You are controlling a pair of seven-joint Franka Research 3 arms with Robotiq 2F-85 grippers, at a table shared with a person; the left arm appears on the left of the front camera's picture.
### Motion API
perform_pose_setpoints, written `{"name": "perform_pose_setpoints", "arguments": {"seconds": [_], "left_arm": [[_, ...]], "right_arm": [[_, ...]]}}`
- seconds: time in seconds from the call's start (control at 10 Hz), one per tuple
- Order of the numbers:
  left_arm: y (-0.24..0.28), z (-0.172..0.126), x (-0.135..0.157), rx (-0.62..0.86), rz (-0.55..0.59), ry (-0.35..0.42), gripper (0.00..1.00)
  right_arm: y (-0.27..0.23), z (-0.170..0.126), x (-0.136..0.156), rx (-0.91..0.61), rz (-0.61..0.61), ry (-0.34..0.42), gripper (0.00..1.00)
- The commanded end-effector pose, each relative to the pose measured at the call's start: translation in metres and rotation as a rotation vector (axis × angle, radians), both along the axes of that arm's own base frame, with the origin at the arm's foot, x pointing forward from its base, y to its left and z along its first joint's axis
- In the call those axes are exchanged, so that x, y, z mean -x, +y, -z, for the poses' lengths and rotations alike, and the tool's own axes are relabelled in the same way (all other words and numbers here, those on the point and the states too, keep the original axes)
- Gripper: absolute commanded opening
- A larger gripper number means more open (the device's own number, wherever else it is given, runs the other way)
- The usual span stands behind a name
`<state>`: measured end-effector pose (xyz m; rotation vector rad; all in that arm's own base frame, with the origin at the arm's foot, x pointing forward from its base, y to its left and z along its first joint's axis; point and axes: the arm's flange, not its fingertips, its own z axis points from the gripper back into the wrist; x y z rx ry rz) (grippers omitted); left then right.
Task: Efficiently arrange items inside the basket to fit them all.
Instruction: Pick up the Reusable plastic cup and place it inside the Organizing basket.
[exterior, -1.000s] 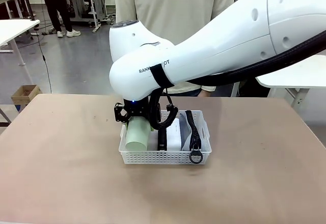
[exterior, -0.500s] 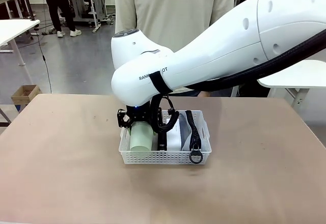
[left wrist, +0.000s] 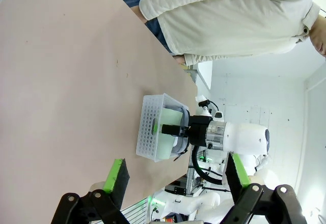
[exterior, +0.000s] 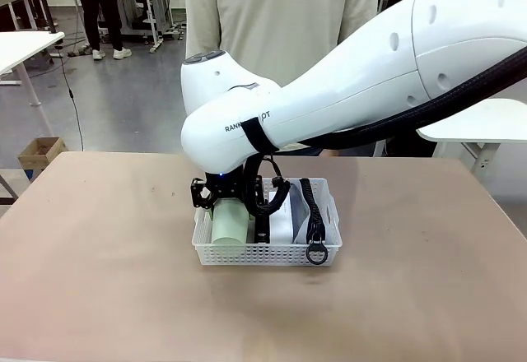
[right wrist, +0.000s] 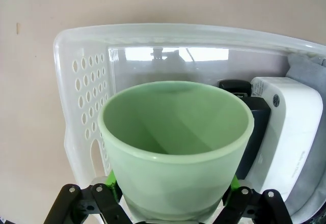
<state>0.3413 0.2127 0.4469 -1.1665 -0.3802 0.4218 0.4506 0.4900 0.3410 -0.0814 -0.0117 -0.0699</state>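
Lowered since earlier, the pale green cup [exterior: 230, 221] lies in the basket's [exterior: 265, 254] left end, right gripper [exterior: 233, 199] fingers loosely flanking it; left gripper [left wrist: 175, 177] wide.

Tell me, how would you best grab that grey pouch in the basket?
Probably from above, by the zipper edge of the pouch. It stands on edge along the basket's right wall with the white box packed close beside it, so only its narrow top and the ring pull lie free.
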Motion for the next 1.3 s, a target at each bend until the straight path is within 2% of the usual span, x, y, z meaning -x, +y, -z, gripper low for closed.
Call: {"name": "perform_pose_setpoints", "arguments": {"seconds": [0.0, 0.1, 0.8, 1.0, 1.2], "left_arm": [[-0.002, -0.003, 0.003, -0.001, 0.006, 0.006, 1.00], [-0.002, -0.003, 0.003, -0.001, 0.006, 0.006, 1.00], [-0.002, -0.003, 0.003, -0.001, 0.006, 0.006, 1.00], [-0.002, -0.003, 0.003, -0.001, 0.006, 0.006, 1.00], [-0.002, -0.003, 0.003, -0.001, 0.006, 0.006, 1.00]], "right_arm": [[-0.001, -0.001, 0.004, 0.022, -0.019, -0.030, 0.95], [-0.002, 0.000, 0.004, 0.028, -0.032, -0.029, 1.00], [-0.004, -0.002, 0.006, 0.026, -0.042, -0.039, 1.00], [-0.019, -0.026, 0.014, -0.011, -0.060, -0.059, 1.00], [-0.062, -0.078, 0.036, -0.151, -0.134, -0.013, 1.00]]}}
